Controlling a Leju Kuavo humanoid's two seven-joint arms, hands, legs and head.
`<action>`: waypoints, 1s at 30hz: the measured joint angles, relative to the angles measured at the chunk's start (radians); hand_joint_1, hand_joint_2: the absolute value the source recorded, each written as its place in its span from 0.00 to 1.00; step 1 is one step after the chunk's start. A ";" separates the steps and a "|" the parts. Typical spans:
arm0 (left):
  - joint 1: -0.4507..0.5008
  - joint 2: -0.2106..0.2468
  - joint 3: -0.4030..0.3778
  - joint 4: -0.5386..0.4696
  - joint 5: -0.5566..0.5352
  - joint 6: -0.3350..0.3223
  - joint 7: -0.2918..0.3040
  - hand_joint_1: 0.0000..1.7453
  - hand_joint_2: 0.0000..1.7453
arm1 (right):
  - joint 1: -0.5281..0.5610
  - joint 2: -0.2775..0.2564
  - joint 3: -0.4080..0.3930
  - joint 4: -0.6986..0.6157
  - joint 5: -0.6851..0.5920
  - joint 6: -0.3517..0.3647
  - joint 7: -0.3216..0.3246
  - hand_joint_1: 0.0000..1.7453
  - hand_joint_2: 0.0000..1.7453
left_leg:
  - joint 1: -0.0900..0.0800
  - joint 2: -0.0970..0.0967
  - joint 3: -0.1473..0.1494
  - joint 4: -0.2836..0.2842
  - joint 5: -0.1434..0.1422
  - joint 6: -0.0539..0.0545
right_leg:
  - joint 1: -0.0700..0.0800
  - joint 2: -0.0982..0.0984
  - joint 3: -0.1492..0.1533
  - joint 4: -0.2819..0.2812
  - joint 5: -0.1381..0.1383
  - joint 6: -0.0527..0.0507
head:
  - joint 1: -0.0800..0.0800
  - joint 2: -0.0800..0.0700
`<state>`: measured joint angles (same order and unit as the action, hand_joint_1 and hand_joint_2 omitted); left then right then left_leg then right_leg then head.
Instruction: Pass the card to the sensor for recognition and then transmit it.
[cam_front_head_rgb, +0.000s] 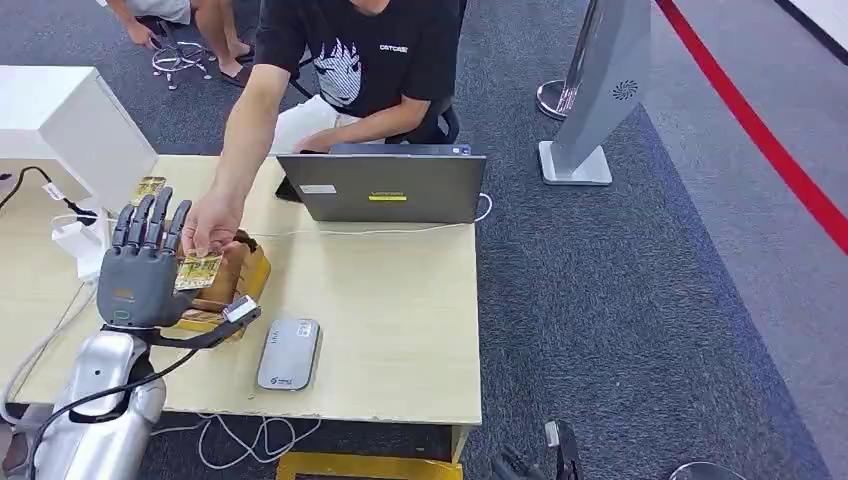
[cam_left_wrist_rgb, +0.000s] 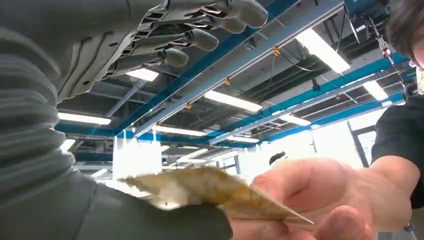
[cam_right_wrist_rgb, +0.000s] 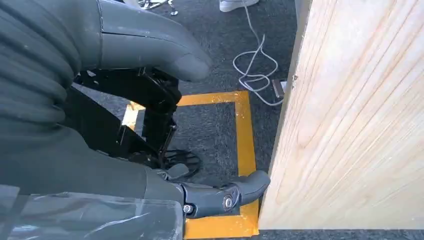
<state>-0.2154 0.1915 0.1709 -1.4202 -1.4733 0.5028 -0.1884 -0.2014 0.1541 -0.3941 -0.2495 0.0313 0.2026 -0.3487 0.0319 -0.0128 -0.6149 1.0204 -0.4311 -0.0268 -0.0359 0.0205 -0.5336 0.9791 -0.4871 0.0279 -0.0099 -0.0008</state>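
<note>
- Card (cam_front_head_rgb: 198, 271) sits at the left hand's (cam_front_head_rgb: 143, 268) palm, above the cardboard box (cam_front_head_rgb: 240, 275), with the person's hand (cam_front_head_rgb: 212, 226) pinching its far edge.
- Left hand: fingers (cam_left_wrist_rgb: 200, 37) straight and spread; whether its thumb presses the card I cannot tell.
- Right hand (cam_right_wrist_rgb: 165, 60) hangs beside the table (cam_right_wrist_rgb: 350, 125), holding nothing, fingers loosely apart.
- Likely light, thin, stiff and slick: best pinched by its flat faces near one edge.
- Sensor (cam_front_head_rgb: 288, 353) lies on the table nearby.

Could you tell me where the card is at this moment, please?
In the head view the card is at the table's left side, above the cardboard box, between the left hand and a person's hand gripping its edge.
</note>
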 joint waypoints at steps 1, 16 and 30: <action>0.000 0.000 0.000 0.000 0.000 0.000 0.000 1.00 1.00 | 0.000 0.000 0.000 0.000 0.000 0.000 0.000 0.00 1.00 | 0.000 0.000 0.000 0.000 0.000 0.000 | 0.000 0.000 0.000 0.000 0.000 0.000 | 0.000 0.000; -0.030 -0.023 0.000 -0.005 0.041 0.030 -0.012 1.00 1.00 | 0.000 0.000 0.000 0.000 0.003 0.005 0.002 0.00 1.00 | 0.000 0.000 0.000 0.000 0.000 0.000 | 0.000 0.000 0.000 0.000 0.000 0.000 | 0.000 0.000; -0.006 -0.072 0.004 -0.041 0.114 0.016 -0.105 1.00 1.00 | 0.004 0.000 -0.008 0.000 -0.010 0.009 -0.008 0.00 1.00 | 0.000 0.000 0.000 0.000 0.000 0.000 | 0.000 0.000 0.000 0.000 0.000 0.000 | 0.000 0.000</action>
<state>-0.2209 0.1195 0.1747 -1.4608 -1.3588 0.5185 -0.2932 -0.1979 0.1541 -0.4021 -0.2491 0.0210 0.2113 -0.3571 0.0314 -0.0128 -0.6150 1.0204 -0.4315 -0.0267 -0.0362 0.0205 -0.5334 0.9790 -0.4872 0.0280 -0.0103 -0.0011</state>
